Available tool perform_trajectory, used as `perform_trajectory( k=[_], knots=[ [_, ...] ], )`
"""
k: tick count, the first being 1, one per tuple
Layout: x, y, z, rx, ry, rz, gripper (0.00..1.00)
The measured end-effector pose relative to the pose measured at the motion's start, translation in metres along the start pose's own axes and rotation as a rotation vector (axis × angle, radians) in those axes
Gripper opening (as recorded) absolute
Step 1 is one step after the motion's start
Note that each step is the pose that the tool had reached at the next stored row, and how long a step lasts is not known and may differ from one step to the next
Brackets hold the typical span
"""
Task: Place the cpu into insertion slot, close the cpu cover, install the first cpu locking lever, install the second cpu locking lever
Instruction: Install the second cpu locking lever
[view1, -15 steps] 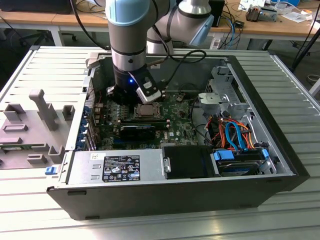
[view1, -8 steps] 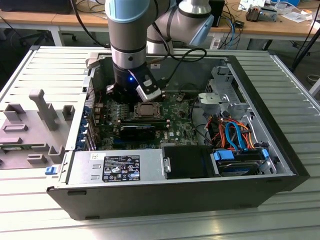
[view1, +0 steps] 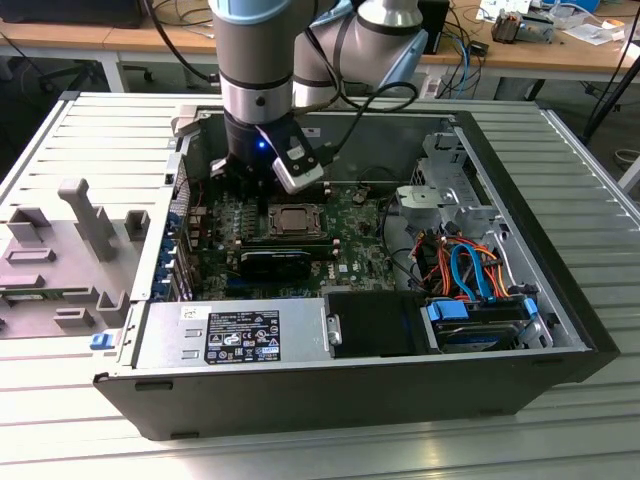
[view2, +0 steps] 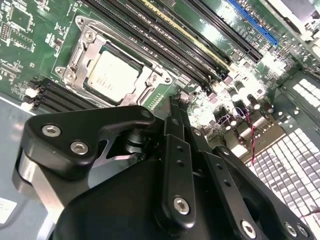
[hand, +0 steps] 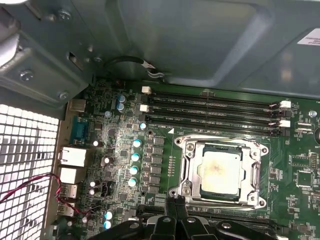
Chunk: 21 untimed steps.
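Exterior view, read from its left to its right. I see grey plastic fixtures (view1: 75, 240) on the ribbed bench (view1: 590, 190) at about 9 o'clock of the open computer case (view1: 560, 330). My arm (view1: 255, 70) descends at 12 o'clock into the case, and its end effector (view1: 245, 175) hangs over the green motherboard (view1: 350, 215), just beside the insertion slot (view1: 297, 218) at the slot's 10 o'clock. At the case's 4 o'clock lie orange and blue cables (view1: 470, 270) above a drive bay (view1: 480, 325); the power supply (view1: 235, 335) sits at 7 o'clock.

In both wrist views, the cpu (hand: 219, 171) (view2: 110, 75) lies seated in the insertion slot (hand: 220, 142) (view2: 102, 45), dull silver top facing up. The cpu cover (hand: 255, 175) (view2: 147, 82) lies flat around it, its window framing the chip. Long black memory slots (hand: 215, 112) (view2: 165, 35) run just beside the socket.

In the second wrist view, the end effector (view2: 175, 102) has its fingers (view2: 174, 117) pressed together, narrow, holding nothing, with their tips near the socket's edge but apart from it. In the first wrist view, the tips (hand: 176, 207) show just beside the socket frame's corner.
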<state>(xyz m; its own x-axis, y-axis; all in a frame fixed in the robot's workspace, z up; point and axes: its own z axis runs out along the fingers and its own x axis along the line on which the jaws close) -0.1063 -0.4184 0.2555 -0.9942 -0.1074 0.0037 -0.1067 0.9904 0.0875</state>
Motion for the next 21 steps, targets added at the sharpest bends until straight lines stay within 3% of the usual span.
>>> perform_trajectory(
  k=[9, 12, 15, 17, 20, 21],
  knots=[
    [0.0000, 0.0003, -0.0028, -0.0001, -0.0001, 0.000, 0.11],
    [-0.0032, -0.0001, -0.0029, 0.0001, 0.0001, 0.000, 0.11],
    [-0.0199, -0.0019, -0.0029, -0.0004, 0.0034, 0.000, 0.11],
    [-0.0263, -0.0026, -0.0029, -0.0005, 0.0045, 0.000, 0.11],
    [-0.0449, -0.0046, -0.0032, -0.0016, 0.0069, 0.000, 0.11],
    [-0.0474, -0.0048, -0.0032, -0.0017, 0.0071, 0.000, 0.11]
  ],
)
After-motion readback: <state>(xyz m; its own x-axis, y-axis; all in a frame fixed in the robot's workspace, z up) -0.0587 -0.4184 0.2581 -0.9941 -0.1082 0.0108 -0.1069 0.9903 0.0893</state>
